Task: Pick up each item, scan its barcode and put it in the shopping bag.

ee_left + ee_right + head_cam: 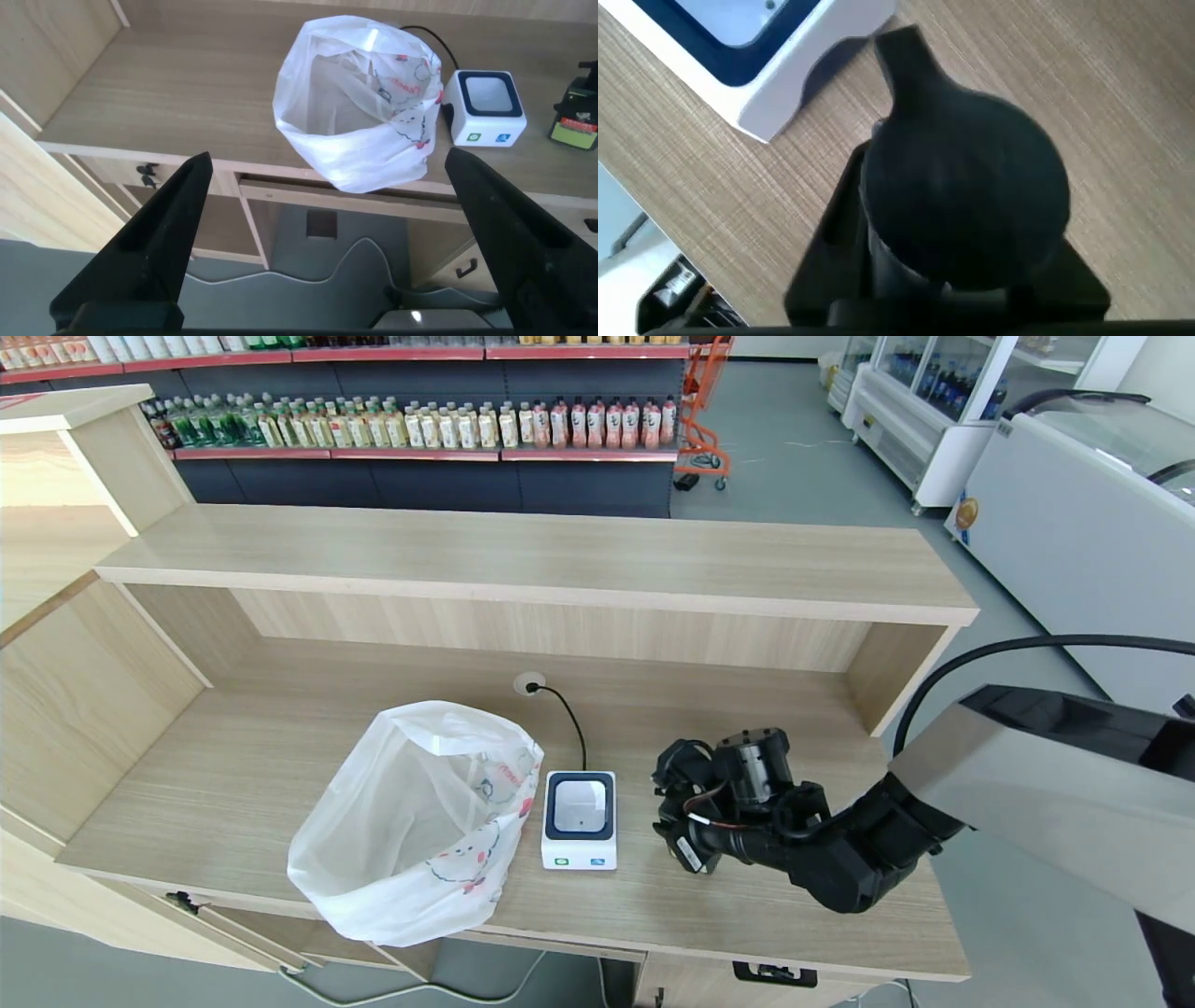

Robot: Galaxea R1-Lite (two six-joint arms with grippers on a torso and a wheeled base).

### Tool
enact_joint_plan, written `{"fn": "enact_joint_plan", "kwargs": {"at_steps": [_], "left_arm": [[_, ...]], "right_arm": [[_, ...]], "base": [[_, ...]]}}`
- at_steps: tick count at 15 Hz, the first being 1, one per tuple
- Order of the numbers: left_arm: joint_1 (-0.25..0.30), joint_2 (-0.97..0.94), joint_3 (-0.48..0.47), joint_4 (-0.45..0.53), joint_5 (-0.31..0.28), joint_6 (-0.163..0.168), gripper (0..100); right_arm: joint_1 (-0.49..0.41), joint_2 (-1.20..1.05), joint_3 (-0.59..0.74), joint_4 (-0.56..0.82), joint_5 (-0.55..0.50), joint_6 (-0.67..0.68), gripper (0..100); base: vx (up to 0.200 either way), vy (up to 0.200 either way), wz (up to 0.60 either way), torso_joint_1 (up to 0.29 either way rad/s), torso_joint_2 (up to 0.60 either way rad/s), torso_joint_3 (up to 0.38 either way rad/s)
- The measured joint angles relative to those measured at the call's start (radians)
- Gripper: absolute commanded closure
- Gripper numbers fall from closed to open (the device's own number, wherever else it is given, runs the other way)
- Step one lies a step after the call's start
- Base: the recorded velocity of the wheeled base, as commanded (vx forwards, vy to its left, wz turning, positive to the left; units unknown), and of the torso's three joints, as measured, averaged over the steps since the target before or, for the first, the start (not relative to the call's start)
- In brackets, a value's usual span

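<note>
1. My left pincer (327,159) hangs off the counter's near edge, in front of the bag. Its fingers (168,243) are spread wide apart with nothing between them.
2. The shopping bag (420,821) is thin white plastic and stands on the wooden counter (233,775) at the front edge. Its mouth is open upward and its bottom bulges slightly over the edge. I cannot tell what is inside.
3. The scanner (579,819) is a white box with a dark-framed window facing up. It sits just beside the bag, on my right of it. Its black cable (571,719) runs back to a round hole in the counter.
4. My right pincer (681,817) is low over the counter, near the scanner on its right side. I cannot tell whether it is apart, together or clamped.
5. In the right wrist view, a dark rounded shape (962,196) sits close to the lens above the wood grain, near the scanner's corner. I cannot tell whether it is an item.
</note>
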Motion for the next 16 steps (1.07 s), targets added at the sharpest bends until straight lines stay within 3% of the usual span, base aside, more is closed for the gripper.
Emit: {"fn": "enact_joint_plan", "kwargs": {"at_steps": [6,10,12,14,16], "left_arm": [[0.0,0.0,0.0,0.0,0.0,0.0,0],[0.0,0.0,0.0,0.0,0.0,0.0,0],[0.0,0.0,0.0,0.0,0.0,0.0,0],[0.0,0.0,0.0,0.0,0.0,0.0,0],[0.0,0.0,0.0,0.0,0.0,0.0,0]], "right_arm": [[0.009,-0.046,0.021,0.009,-0.014,0.02,100],[-0.015,-0.259,0.065,0.067,-0.013,0.249,100],[-0.031,-0.392,0.094,0.083,-0.018,0.294,100],[-0.05,-0.537,0.166,0.083,-0.029,0.214,100],[-0.075,-0.689,0.269,0.081,-0.034,0.025,100]], "base": [[0.0,0.0,0.0,0.0,0.0,0.0],[0.0,0.0,0.0,0.0,0.0,0.0],[0.0,0.0,0.0,0.0,0.0,0.0],[0.0,0.0,0.0,0.0,0.0,0.0],[0.0,0.0,0.0,0.0,0.0,0.0]]}}
